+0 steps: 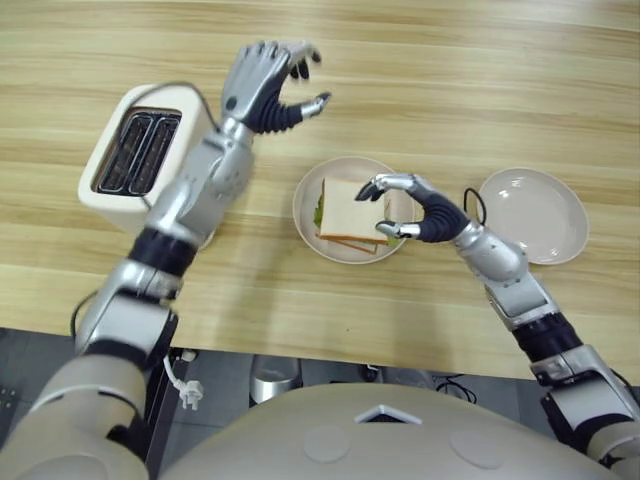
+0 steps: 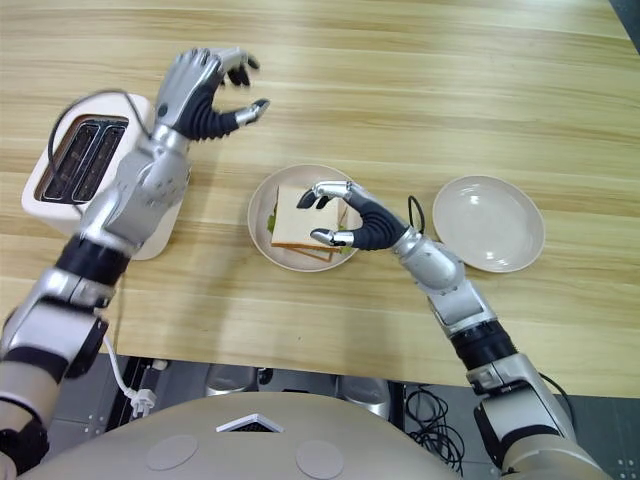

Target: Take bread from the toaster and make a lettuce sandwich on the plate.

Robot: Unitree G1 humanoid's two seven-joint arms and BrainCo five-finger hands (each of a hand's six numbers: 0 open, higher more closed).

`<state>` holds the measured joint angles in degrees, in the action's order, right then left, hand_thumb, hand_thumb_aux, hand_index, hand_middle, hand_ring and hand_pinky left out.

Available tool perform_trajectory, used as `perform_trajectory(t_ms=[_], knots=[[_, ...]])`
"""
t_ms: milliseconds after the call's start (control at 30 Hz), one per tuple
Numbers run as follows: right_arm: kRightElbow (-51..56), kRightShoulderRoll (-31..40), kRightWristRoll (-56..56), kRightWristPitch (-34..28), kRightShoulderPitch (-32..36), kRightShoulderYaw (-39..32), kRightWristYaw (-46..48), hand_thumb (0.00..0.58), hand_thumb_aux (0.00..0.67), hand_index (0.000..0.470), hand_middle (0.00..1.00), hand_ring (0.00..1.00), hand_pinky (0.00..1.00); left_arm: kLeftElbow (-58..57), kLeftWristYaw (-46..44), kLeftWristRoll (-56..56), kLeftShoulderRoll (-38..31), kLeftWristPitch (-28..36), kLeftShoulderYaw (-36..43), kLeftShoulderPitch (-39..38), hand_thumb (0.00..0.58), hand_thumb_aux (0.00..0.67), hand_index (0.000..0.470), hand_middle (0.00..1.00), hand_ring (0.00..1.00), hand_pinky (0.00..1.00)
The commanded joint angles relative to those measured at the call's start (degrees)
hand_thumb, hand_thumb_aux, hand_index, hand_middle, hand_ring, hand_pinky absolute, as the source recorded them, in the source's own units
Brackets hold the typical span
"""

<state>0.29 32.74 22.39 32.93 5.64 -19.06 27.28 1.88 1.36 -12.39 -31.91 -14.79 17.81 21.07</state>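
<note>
Our left robot hand (image 1: 262,85) hangs released above the desk (image 1: 450,80). The right robot hand (image 1: 430,215) rests over the plate (image 1: 301,210), at the sandwich (image 1: 348,210) edge, grip unclear. The sandwich is soft and light, so we'd pinch both crust edges gently.

My right hand (image 1: 420,212) covers right edge of sandwich (image 1: 345,238); can't tell contact there. Most lettuce (image 1: 318,210) hidden under top slice (image 1: 350,205), green sliver only. My left forearm (image 1: 195,190) blocks toaster (image 1: 128,97) right side. Slots (image 1: 140,150) too dark inside.
</note>
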Motion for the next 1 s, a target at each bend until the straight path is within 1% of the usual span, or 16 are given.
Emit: perform_trajectory(t_ms=[33,67,100,167,267,367,467,533,600,700,833,1000], knots=[[-5.35,2.04,14.70,-10.41,-4.89,2.52,11.77,0.580,0.670,0.460,1.00,1.00,1.00,15.24,-19.10,23.32,-5.99,0.87,-3.34,-11.64,0.580,0.670,0.460,1.00,1.00,1.00],[-5.50,3.23,13.36,-11.73,-7.03,1.51,14.53,0.580,0.670,0.460,1.00,1.00,1.00,17.40,-24.74,27.99,-8.83,1.48,-3.38,-16.29,0.580,0.670,0.460,1.00,1.00,1.00],[-5.70,3.98,12.05,-12.64,-8.61,0.99,16.40,0.580,0.670,0.460,1.00,1.00,1.00,18.77,-28.68,31.04,-10.63,2.09,-3.57,-19.35,0.580,0.670,0.460,1.00,1.00,1.00],[-6.24,6.01,6.85,-13.37,-11.82,-1.42,20.09,0.580,0.670,0.460,1.00,1.00,1.00,18.83,-34.31,31.91,-13.95,2.92,-3.03,-24.57,0.580,0.670,0.460,1.00,1.00,1.00],[-6.71,7.61,-1.91,-13.23,-14.28,-3.99,22.55,0.580,0.670,0.460,1.00,1.00,1.00,16.61,-39.59,25.35,-17.16,1.96,-0.11,-29.94,0.580,0.670,0.460,1.00,1.00,1.00],[-4.18,6.81,-14.01,-11.59,-13.37,-5.22,19.80,0.580,0.670,0.460,1.00,1.00,1.00,14.10,-40.80,15.96,-17.03,1.78,3.08,-30.83,0.580,0.670,0.460,1.00,1.00,1.00],[-0.54,4.85,-23.54,-9.98,-11.56,-5.45,15.57,0.580,0.670,0.460,1.00,1.00,1.00,7.86,-37.50,1.10,-15.74,0.53,6.41,-27.91,0.580,0.670,0.460,1.00,1.00,1.00],[2.76,3.21,-31.46,-9.03,-9.29,-5.36,10.42,0.580,0.670,0.460,1.00,1.00,1.00,3.73,-33.52,-9.08,-14.60,-0.19,8.23,-24.76,0.580,0.670,0.460,1.00,1.00,1.00],[5.29,2.01,-37.03,-8.20,-7.59,-5.24,6.70,0.580,0.670,0.460,1.00,1.00,1.00,-0.17,-28.52,-18.22,-13.16,-0.94,9.81,-21.84,0.580,0.670,0.460,1.00,1.00,1.00],[9.71,0.26,-47.74,-8.09,-3.16,-5.76,-1.53,0.580,0.670,0.460,1.00,1.00,1.00,-7.39,-18.18,-31.83,-9.16,-1.21,13.41,-15.35,0.580,0.670,0.460,1.00,1.00,1.00],[15.78,-1.56,-57.19,-8.37,2.33,-7.32,-8.98,0.580,0.670,0.460,1.00,1.00,1.00,-15.33,-10.55,-39.12,-4.29,-2.08,16.01,-8.98,0.580,0.670,0.460,1.00,1.00,1.00],[26.70,-3.55,-65.00,-9.24,10.53,-10.44,-14.88,0.580,0.670,0.460,1.00,1.00,1.00,-26.95,-3.57,-41.92,0.93,-2.98,17.32,-1.37,0.580,0.670,0.460,1.00,1.00,1.00]])
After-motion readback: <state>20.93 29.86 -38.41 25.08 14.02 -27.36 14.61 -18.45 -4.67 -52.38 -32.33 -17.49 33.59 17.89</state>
